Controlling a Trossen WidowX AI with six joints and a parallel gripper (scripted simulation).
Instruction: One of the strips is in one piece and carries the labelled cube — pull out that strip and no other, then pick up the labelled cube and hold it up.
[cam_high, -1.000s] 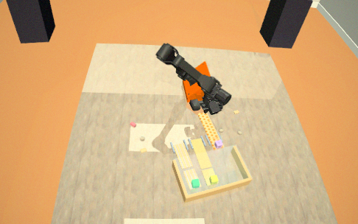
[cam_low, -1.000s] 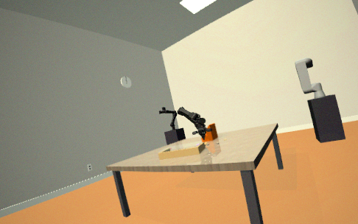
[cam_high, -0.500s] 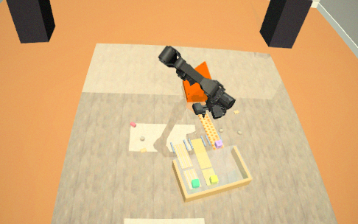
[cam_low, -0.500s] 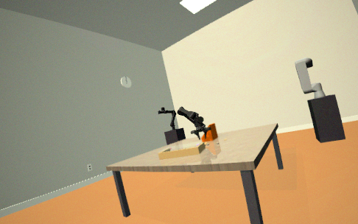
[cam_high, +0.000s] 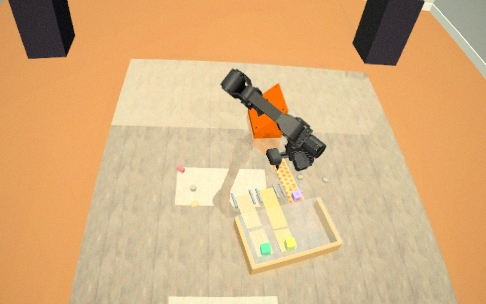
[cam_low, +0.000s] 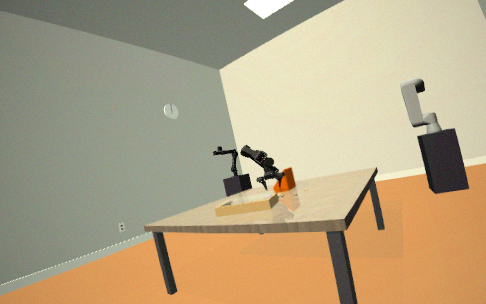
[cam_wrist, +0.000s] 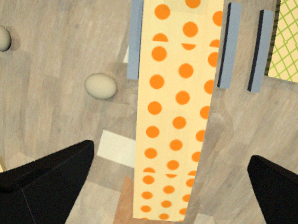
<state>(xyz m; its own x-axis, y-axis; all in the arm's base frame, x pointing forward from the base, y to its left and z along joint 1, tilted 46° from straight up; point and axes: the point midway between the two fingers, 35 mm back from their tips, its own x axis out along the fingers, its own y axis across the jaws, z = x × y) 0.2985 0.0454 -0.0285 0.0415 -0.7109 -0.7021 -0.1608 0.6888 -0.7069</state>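
A cream strip with orange dots (cam_high: 286, 175) (cam_wrist: 182, 97) lies outside the tray's open side, between blue-grey rails. A purple cube (cam_high: 297, 195) sits on its tray-side end; its label is not readable. My gripper (cam_high: 287, 162) (cam_low: 273, 188) (cam_wrist: 174, 156) is wide open and empty, above the dotted strip's near end, one finger to each side. A yellow strip (cam_high: 273, 207) and a separate piece (cam_high: 283, 234) with a yellow-green cube (cam_high: 290, 243) have a gap between them. A striped strip (cam_high: 248, 211) likewise lies apart from its piece bearing a green cube (cam_high: 265, 248).
The wooden-walled tray (cam_high: 330, 223) holds the two parted strips. Blue-grey rails (cam_wrist: 229, 45) flank the strips. Pebbles (cam_high: 300, 177) (cam_wrist: 101, 86) lie beside the dotted strip. A pale mat (cam_high: 205, 177) with a red bit (cam_high: 180, 169) at its corner lies left. The orange mount (cam_high: 267, 131) stands behind.
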